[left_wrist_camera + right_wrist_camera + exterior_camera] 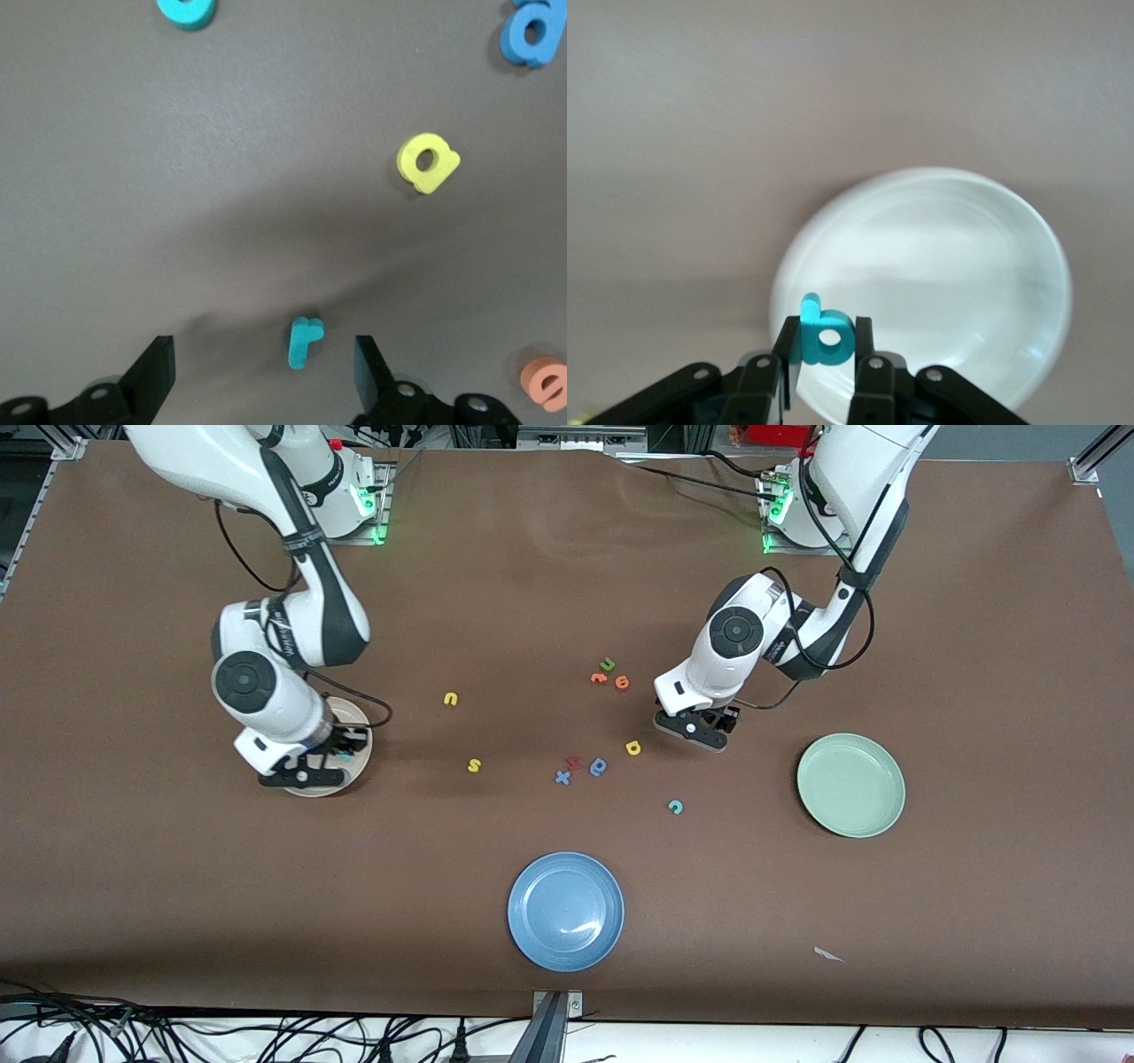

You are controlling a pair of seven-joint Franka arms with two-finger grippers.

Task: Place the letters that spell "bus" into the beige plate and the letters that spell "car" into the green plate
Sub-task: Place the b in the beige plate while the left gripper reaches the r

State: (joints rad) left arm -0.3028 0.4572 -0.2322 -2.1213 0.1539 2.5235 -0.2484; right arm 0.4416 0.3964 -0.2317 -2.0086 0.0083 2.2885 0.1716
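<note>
**A:** Starting with the biggest, then?

**B:** Looking at a brown worktop, carrying everything. Next, noting two white arms reaching in from the bases.

**A:** And the plates?

**B:** Counting three. Seeing the beige plate toward the right arm's end, partly hidden under that arm's wrist. Finding the green plate toward the left arm's end. Spotting a blue plate between them, nearest the front camera.

**A:** Checking the end effectors now?

**B:** Yes. Watching the right end effector hanging over the beige plate, clenching the teal "b" upright between its fingers. Watching the left end effector hovering low over the worktop, released, fingers spread wide on either side of the teal "r". Seeing that "r" lying flat on the worktop, touching neither finger.

**A:** Moving on to the loose letters?

**B:** Finding the yellow "u" and the yellow "s" on the bare worktop between the beige plate and the middle cluster, the "s" nearer the front camera. Spotting the yellow "a" just beside the left end effector. Seeing the teal "c" nearer the front camera than the "a", well apart from the green plate.

**A:** Anything besides?

**B:** Noting a blue rounded letter, a red letter and a blue "x" clustered near the "a". Farther from the front camera, seeing a green "u" beside two orange letters.
</note>
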